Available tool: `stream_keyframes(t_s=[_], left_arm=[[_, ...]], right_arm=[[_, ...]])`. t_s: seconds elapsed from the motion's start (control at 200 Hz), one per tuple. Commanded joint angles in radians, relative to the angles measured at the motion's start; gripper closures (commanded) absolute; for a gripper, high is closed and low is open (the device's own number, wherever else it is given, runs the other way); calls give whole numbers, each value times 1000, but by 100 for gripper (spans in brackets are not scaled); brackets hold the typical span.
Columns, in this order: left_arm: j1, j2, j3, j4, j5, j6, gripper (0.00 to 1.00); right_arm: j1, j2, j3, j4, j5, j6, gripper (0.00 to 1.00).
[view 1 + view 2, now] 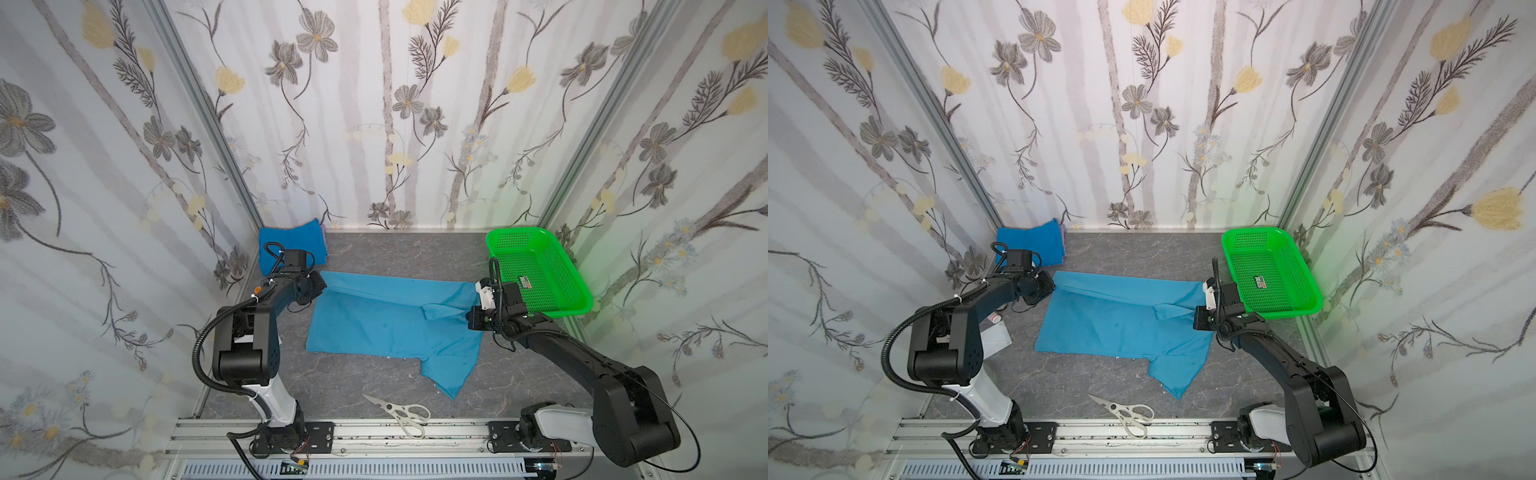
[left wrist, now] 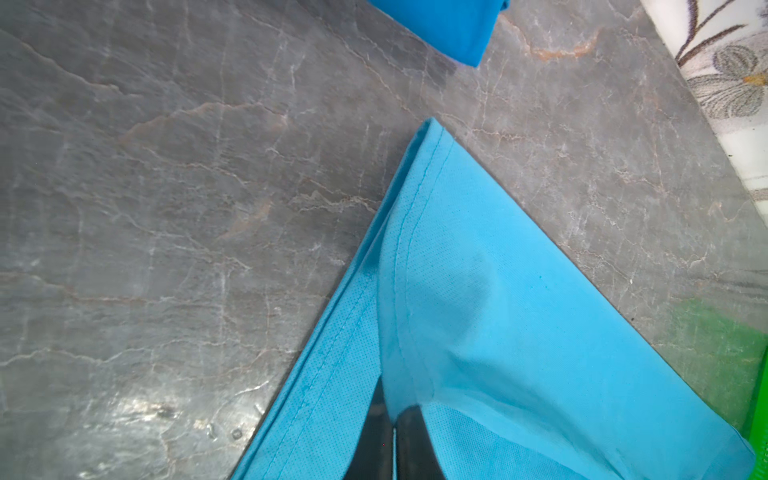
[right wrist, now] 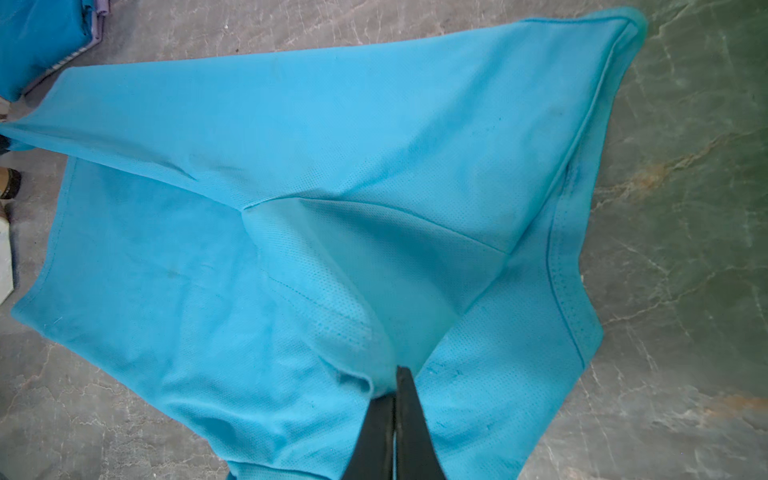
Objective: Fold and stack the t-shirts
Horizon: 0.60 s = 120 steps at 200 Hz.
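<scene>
Your left arm (image 1: 245, 332), black rounded shells over a white base link (image 1: 276, 405), ribbed black hose (image 1: 197, 353) with white ties (image 1: 255, 297), your right arm (image 1: 582, 360) alike, white wrist block (image 1: 485, 294), black base plate (image 1: 500, 434), right gripper (image 3: 398, 376) with tapered black fingers (image 3: 412, 436).

Tabletop (image 1: 407, 253) lies bare between dark shirt (image 1: 286, 237) and basket (image 1: 540, 282); scissors (image 1: 401, 409) obstruct front

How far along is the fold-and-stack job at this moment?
Done: the darker blue t-shirt lies folded in the far left corner. In hand: the light blue t-shirt is spread on the table, its far edge turned over, with the left gripper shut on its far left corner and the right gripper shut on its right side. Left: finishing the folds and setting it on the darker one.
</scene>
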Motion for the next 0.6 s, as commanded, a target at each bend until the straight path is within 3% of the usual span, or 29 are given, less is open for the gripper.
stream_keyframes(t_s=[0.0,0.34,0.595], left_arm=[[-13,-23,-29,20,-27,-9,100],[-87,-135,-147,37,-70,-19,100],[-85,-136,-159,19,-97,-9,100]], right_arm=[[2,9,-17,57,-4,7,100],[0,3,19,49,46,-11,100],[-60,129,367,-102,76,-130,100]])
